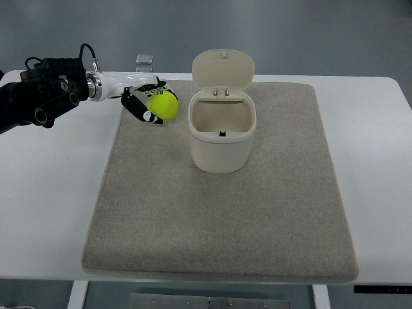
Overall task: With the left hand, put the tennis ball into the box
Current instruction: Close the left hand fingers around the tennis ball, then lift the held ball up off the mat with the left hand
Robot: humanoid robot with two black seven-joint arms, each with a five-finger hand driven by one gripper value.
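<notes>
The left hand, white with black finger pads, reached in from the nine o'clock edge of the picture on a black forearm and had its fingers wrapped around the fuzzy yellow-green tennis ball. The ball sat at the hand's three o'clock side, held above the far-left corner of the beige carpet-like mat; whether it was clear of the mat or resting on it could not be told from this steep view.

The cream plastic box, a small rounded bin with its hinged lid tipped open toward twelve o'clock, stood just beside the ball, at three o'clock from it. Its open mouth faced upward. So the coming move looked like a short carry toward three o'clock and over the near rim, then a release. The left hand was the only one in view; the right did not appear.

The mat lay flat on a white desk, covering most of its middle. A small grey metal clip-like object sat at the desk's far edge, at about twelve o'clock from the hand. Beyond the desk a grey floor showed.
</notes>
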